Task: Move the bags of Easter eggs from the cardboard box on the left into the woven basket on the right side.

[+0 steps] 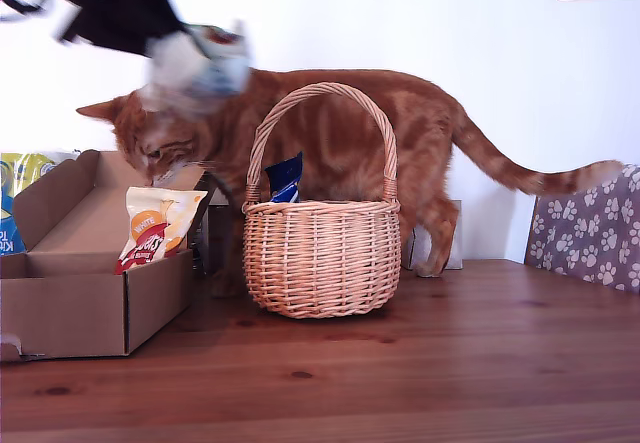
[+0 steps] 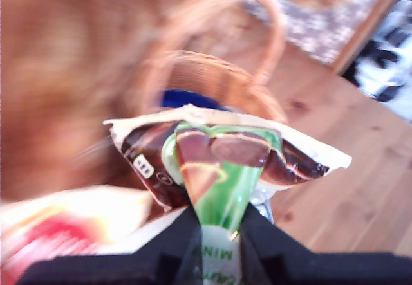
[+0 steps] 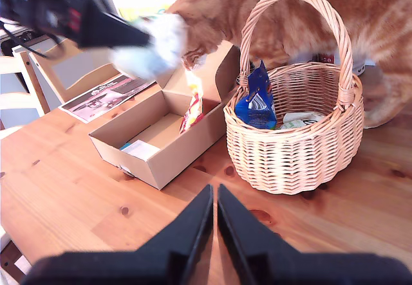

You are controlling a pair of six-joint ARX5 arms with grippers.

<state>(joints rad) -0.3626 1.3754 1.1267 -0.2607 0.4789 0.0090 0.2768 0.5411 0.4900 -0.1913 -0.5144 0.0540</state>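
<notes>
While your first end effector (image 2: 219, 233) pinches the crinkly white-green bag (image 2: 222, 163) above the cardboard box, dark blue bag (image 1: 286, 178) inside the woven basket, cream-and-orange bag (image 1: 158, 225) in the cardboard box (image 1: 90, 293), second end effector (image 3: 215, 198) nearly closed, empty.

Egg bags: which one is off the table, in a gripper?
The white-green bag, pinched in my first gripper above the cardboard box. The cream-and-orange bag leans in that box; the dark blue bag stands in the woven basket.

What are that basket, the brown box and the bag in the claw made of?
Woven basket: interlaced pale wicker strands, matte. Cardboard box: plain brown cardboard, with folded flaps and dull faces. The white-green bag held by my first tool: probably thin plastic film, glossy and crinkled.
</notes>
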